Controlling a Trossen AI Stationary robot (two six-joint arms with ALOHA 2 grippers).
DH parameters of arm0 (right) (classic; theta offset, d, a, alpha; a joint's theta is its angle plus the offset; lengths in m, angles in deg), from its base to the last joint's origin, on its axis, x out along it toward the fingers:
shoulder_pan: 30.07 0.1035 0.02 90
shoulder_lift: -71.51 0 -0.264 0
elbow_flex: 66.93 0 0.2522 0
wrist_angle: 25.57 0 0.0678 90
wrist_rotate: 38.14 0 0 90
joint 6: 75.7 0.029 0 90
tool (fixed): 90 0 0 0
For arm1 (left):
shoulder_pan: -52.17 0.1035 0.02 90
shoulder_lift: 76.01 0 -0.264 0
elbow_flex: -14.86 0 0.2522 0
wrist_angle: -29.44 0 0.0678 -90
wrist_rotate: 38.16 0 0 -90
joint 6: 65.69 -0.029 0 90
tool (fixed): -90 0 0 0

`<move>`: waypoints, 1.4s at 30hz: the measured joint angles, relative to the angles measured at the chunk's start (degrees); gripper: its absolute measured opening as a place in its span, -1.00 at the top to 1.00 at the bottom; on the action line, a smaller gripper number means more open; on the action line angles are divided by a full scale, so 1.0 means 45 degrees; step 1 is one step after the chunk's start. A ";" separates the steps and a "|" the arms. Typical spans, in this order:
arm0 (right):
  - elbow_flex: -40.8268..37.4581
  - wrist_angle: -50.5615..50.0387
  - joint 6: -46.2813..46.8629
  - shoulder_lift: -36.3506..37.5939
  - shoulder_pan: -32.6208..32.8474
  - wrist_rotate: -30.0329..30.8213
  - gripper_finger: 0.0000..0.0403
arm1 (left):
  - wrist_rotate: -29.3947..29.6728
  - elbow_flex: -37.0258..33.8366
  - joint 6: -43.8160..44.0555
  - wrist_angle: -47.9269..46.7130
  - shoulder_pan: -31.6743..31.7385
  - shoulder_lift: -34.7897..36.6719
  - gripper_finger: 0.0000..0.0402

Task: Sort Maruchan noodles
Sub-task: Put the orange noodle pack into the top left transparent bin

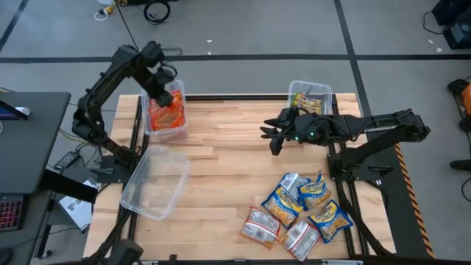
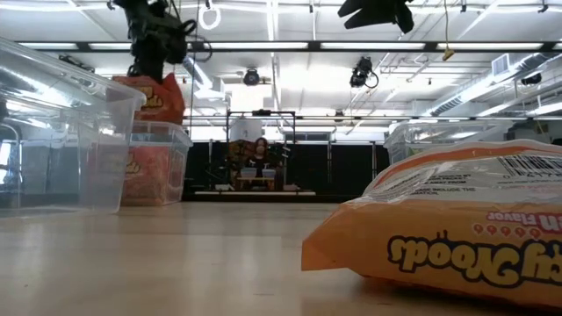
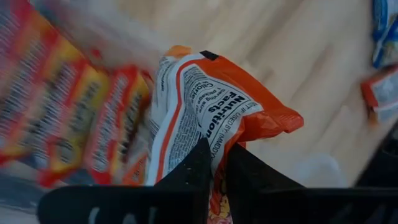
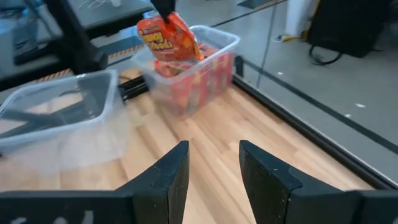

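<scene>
Over the far-left bin (image 1: pixel 166 118) of orange packets (image 1: pixel 168 116), left gripper (image 1: pixel 160 94) fingers pinch one orange packet (image 4: pixel 166 37); right gripper (image 1: pixel 271 135) fingers apart

- "Nutrition Facts" stands on the orange packet (image 3: pixel 211 118) in the left wrist view
- "Noods" and "Flavor", upside down, on the near packet (image 2: pixel 448 233) in the low view

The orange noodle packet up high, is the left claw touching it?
Touching. The left wrist view shows the left claw pinched shut on the orange noodle packet, with the wrapper squeezed between its fingers.
</scene>
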 joint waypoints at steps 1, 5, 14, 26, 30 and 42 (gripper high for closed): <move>0.0000 0.0004 -0.0126 0.0000 -0.0050 -0.0194 0.27 | -0.0067 -0.0409 0.0018 -0.0004 -0.0050 0.0018 0.82; 0.0005 -0.0142 -0.0455 0.0000 -0.0125 -0.0782 0.27 | -0.0221 -0.1890 0.0017 -0.0018 -0.0199 0.0079 0.82; 0.0005 -0.1059 -0.1399 0.0005 -0.0163 -0.1425 0.27 | -0.0978 -0.3553 -0.0072 0.0022 -0.0354 0.0082 0.82; 0.0005 -0.2016 -0.1637 0.0005 -0.0810 -0.2563 0.27 | 0.2637 -0.3738 -0.1264 0.0877 -0.0317 -0.0705 0.82; 0.0005 -0.2116 -0.1528 0.0005 -0.0797 -0.2505 0.27 | 0.4611 -0.3738 -0.1262 0.1665 -0.0043 -0.0695 0.77; 0.0005 -0.2113 -0.1495 0.0005 -0.0786 -0.2420 0.27 | 0.3012 -0.3743 -0.1078 0.1551 -0.0171 -0.0700 0.71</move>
